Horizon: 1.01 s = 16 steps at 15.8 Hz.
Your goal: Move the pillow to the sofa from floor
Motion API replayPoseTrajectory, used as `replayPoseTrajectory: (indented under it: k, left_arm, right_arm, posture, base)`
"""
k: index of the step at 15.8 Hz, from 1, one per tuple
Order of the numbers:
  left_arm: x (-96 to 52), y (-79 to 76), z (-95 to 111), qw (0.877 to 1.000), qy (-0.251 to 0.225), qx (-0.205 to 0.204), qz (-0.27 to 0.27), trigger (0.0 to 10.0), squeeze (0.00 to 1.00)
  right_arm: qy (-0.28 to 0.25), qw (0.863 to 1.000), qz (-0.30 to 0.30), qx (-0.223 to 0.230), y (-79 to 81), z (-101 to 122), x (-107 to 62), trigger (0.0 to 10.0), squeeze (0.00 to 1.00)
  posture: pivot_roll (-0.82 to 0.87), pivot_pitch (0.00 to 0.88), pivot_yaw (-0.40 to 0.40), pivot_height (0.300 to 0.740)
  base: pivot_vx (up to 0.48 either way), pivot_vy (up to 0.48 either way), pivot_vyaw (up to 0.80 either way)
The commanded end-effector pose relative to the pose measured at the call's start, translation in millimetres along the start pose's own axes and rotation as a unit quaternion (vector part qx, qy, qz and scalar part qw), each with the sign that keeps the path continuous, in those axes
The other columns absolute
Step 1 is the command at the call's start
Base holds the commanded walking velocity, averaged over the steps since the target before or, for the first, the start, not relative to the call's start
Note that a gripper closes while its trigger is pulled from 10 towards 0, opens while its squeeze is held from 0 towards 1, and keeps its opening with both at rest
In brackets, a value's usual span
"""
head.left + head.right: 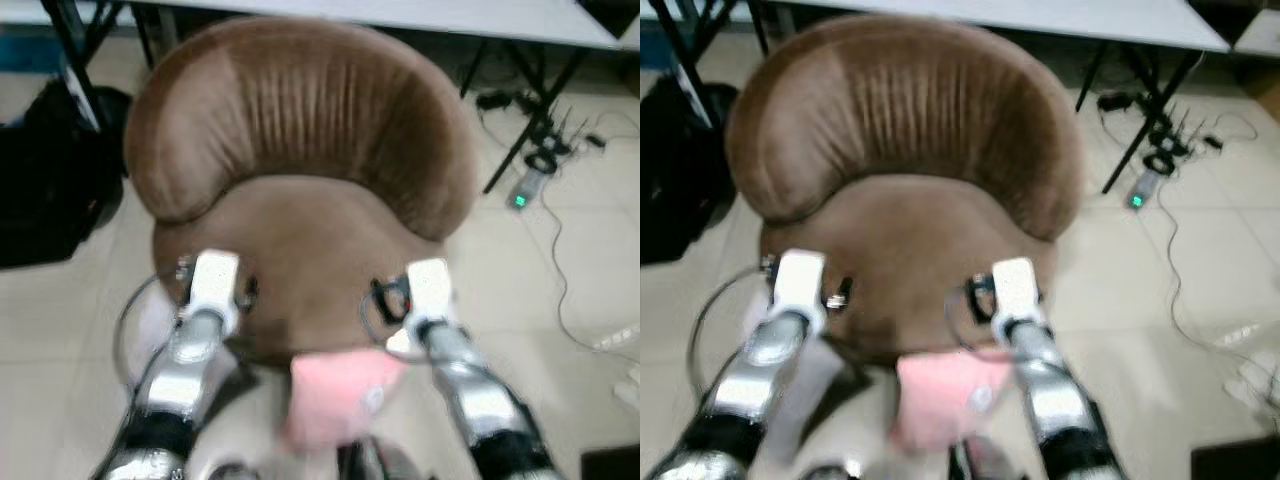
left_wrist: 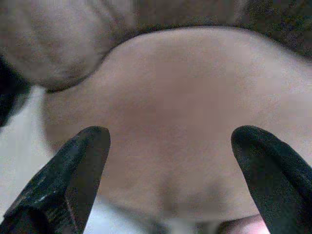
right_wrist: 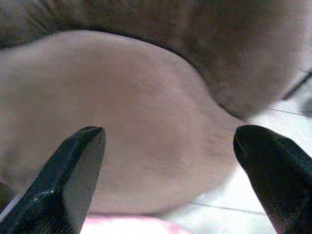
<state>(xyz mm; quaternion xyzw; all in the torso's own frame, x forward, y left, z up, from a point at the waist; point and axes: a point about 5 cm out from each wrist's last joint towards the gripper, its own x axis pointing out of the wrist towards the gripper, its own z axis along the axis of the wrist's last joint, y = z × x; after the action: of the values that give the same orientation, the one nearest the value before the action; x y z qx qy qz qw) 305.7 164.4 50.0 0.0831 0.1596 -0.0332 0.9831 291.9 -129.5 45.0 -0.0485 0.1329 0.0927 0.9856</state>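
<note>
Pillow [image 1: 335,395] lying pink on floor behind and below both jaws, against sofa [image 1: 300,150] front. I'm holding left gripper [image 2: 168,146] and right gripper [image 3: 168,146] released, empty, over seat. I'm judging: back off, drop low, pinch pillow from both sides.
</note>
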Motion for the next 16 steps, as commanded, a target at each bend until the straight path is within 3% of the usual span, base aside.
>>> replayPoseTrajectory:
  k: [1,8,16]
  left_arm:
    - [-2.7,-2.5,-8.3,1.000,0.016,0.005,-0.009,10.0,0.00]
    - [-3.6,-4.6,-5.0,1.000,-0.002,0.009,-0.014,10.0,0.00]
    - [-4.2,-2.4,-1.6,1.000,-0.012,0.005,0.001,10.0,0.00]
  right_arm:
    - [0.007,1.000,-0.001,0.006,-0.4,-4.4,-3.2,10.0,0.00]
    - [0.014,1.000,0.009,0.005,4.2,-7.7,-4.3,10.0,0.00]
    - [0.019,1.000,0.020,-0.002,6.0,-9.7,-6.0,10.0,0.00]
  posture:
    - [-0.02,0.166,-0.095,0.740]
    - [-0.02,0.161,-0.090,0.740]
    - [-0.03,0.165,-0.091,0.740]
  base:
    - [0.000,-0.454,0.00]
    - [0.000,-0.472,0.00]
    - [0.082,0.000,0.00]
